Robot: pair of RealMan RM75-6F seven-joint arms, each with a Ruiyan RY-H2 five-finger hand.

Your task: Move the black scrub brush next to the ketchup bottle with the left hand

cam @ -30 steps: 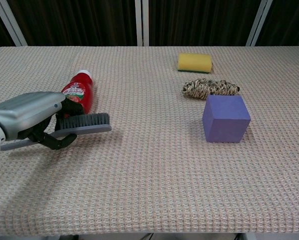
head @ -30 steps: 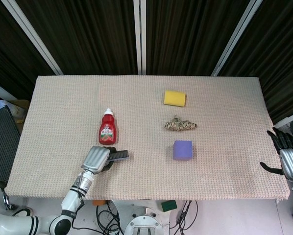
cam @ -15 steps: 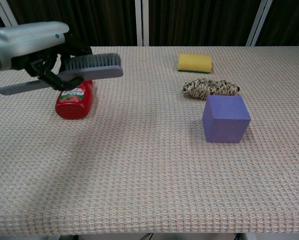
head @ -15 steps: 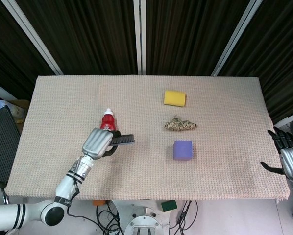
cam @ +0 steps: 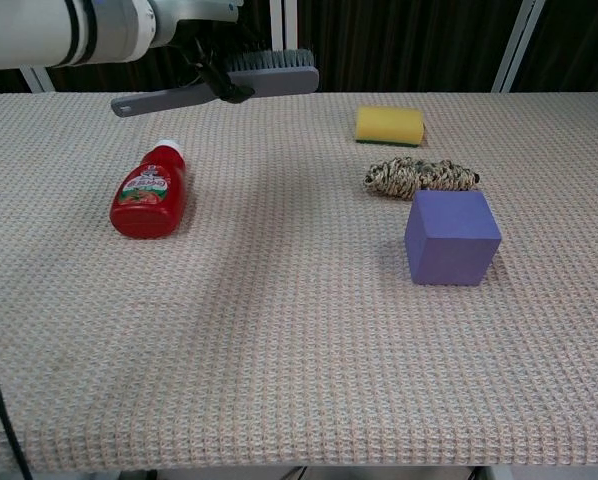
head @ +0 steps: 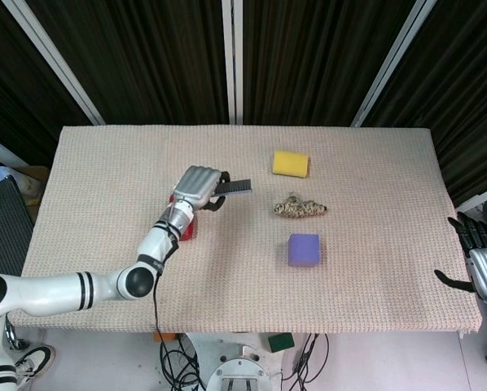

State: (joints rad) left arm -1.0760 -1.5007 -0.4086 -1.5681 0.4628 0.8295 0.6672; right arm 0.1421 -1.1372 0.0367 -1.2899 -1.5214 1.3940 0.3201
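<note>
Black scrub brush (cam: 249, 82) is in my left robot hand (head: 198, 186), held up off the tabletop (cam: 279, 330). My fingers are wrapped around the handle near the head; the bristle end sticks out to one side (head: 237, 187) and the grey handle tail out the other in the chest view. The brush sits roughly level, bristles up in the chest view.

Ketchup bottle (cam: 149, 190) lies on its side on the tabletop, white cap pointing away from me, red body toward me. In the chest view the brush hangs above and past it, off toward the far side, apart from it and not touching. In the head view my left forearm covers most of the bottle; only a bit of red shows beside the wrist.

Further out: yellow sponge (head: 291, 163) near the far side, a coiled bundle of rope (head: 299, 209) just in front of it, and a purple cube (head: 304, 249) closer to me than the rope. All three rest on the tabletop, well apart from the brush and the bottle.

My right robot hand (head: 478, 262) is off the tabletop's edge at the side, fingers spread apart, holding nothing. It shows only in the head view.
</note>
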